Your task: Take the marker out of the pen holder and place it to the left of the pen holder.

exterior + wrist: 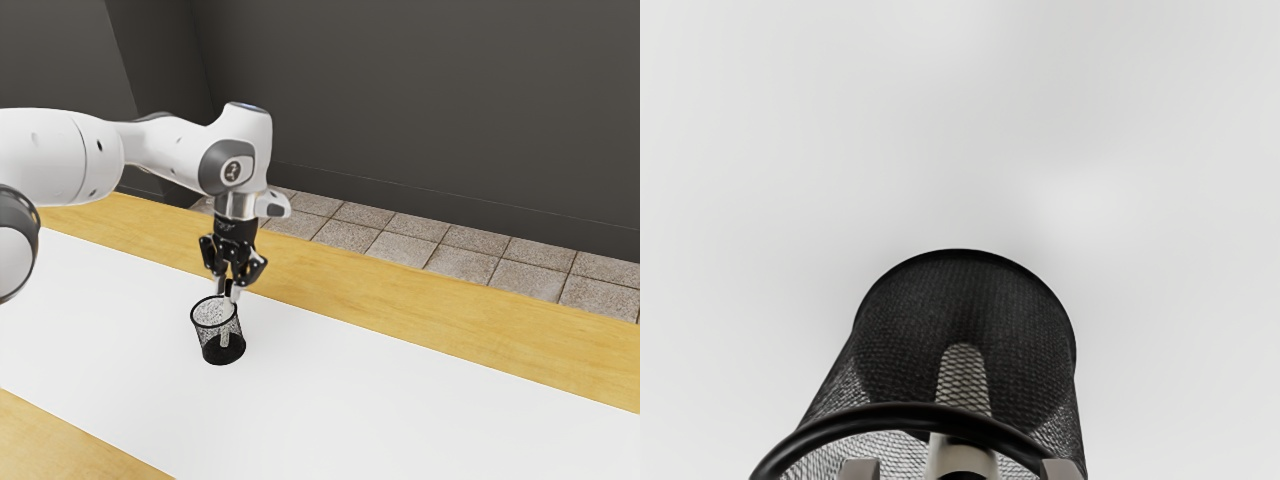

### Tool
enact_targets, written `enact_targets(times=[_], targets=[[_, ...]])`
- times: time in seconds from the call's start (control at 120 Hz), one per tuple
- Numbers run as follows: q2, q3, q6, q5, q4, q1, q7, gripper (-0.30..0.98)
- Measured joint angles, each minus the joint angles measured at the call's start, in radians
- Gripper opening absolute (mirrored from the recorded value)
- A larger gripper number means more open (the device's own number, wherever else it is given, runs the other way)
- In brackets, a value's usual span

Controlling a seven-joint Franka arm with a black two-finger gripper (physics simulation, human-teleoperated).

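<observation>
Where the arm point(250, 140) bends, end effector point(229, 290) downward, pen holder point(222, 350) beneath

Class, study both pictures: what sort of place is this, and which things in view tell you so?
Probably a simulated robotics lab or workroom: a jointed white arm reaches over a wooden table, with a tiled floor and a plain dark wall beyond.

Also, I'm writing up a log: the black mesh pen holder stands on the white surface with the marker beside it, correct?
Not quite: the marker is inside the pen holder, not beside it, as the exterior view shows. The black mesh holder stands on the white surface.
</observation>
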Motion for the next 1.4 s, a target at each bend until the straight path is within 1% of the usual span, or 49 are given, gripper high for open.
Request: enact_targets(times=[0.292,0.475,0.567,0.717,0.817,0.883,0.983,1.108,1.225,1.4], targets=[[0.001,0.000,0.004,-0.004,-0.002,0.000,0.003,-0.01],[-0.008,0.007,0.005,0.003,-0.001,0.002,0.003,-0.06],[-0.056,0.027,-0.003,0.006,-0.001,0.002,0.005,-0.07],[-0.180,0.035,-0.040,0.011,0.004,0.000,0.007,-0.08],[-0.203,0.036,-0.066,0.021,0.018,0.008,0.009,-0.08],[-0.195,0.037,-0.077,0.038,0.026,0.042,0.017,-0.09],[-0.151,0.038,-0.088,0.090,0.028,0.093,0.037,-0.09],[-0.068,0.039,-0.110,0.135,0.023,0.110,0.063,-0.09],[0.000,0.040,-0.127,0.151,0.019,0.110,0.083,-0.09],[0.026,0.039,-0.139,0.159,0.018,0.110,0.107,-0.09]])
